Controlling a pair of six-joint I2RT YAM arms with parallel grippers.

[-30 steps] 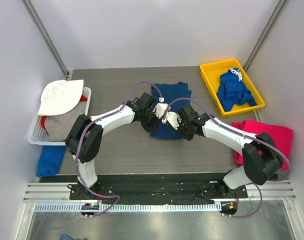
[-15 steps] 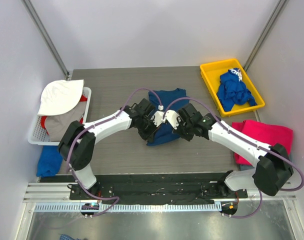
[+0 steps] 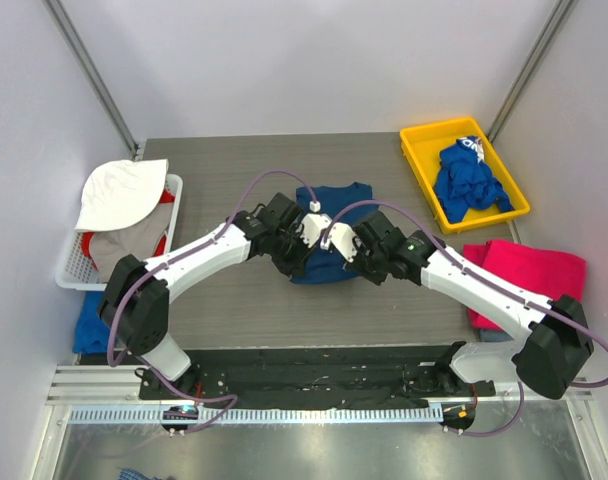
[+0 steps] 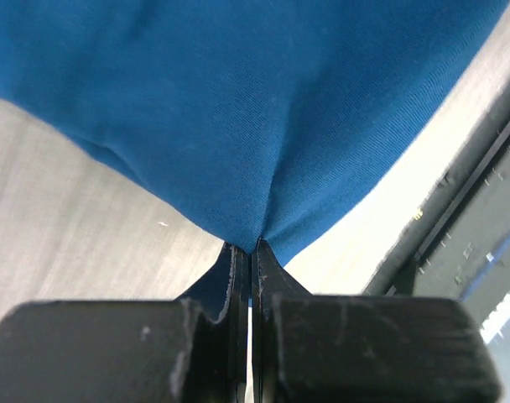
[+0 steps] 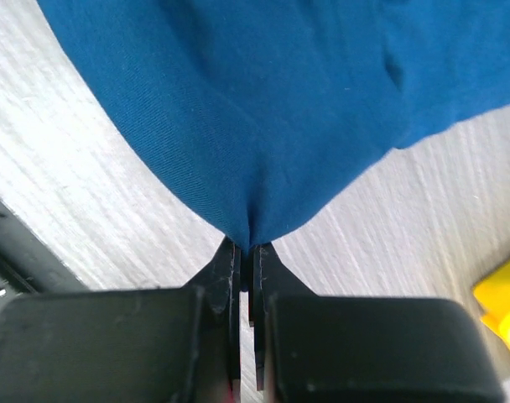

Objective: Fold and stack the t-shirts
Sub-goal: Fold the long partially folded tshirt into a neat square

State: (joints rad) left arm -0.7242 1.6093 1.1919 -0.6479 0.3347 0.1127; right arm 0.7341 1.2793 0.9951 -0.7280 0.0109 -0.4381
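Both my tools are clamped on cloth: the left tool [image 4: 252, 248] has its fingers pressed together on a pinch of the blue t-shirt [image 3: 336, 198], and the right tool [image 5: 245, 245] bites another pinch just beside it. Over the last second my arms have lifted higher, and the shirt's far edge has come a little nearer to my bases, so the garment now looks shorter ahead of my tools than it did. I read that as a fold in the making, with the held edge carried over the rest, not yet laid down. From above, the tools crowd over the middle of the shirt and hide the grip (that view cannot show what is pinched); the wrist views show it plainly, the fabric lifting off the bench [image 3: 214, 165] in a taut tent from each pinch. The right wrist also catches a corner of the yellow tray [image 5: 508, 295], where the royal-blue t-shirt [image 3: 466, 185] lies bunched, well to my right. The pink t-shirt [image 3: 539, 272] rests to the right of my right tool.
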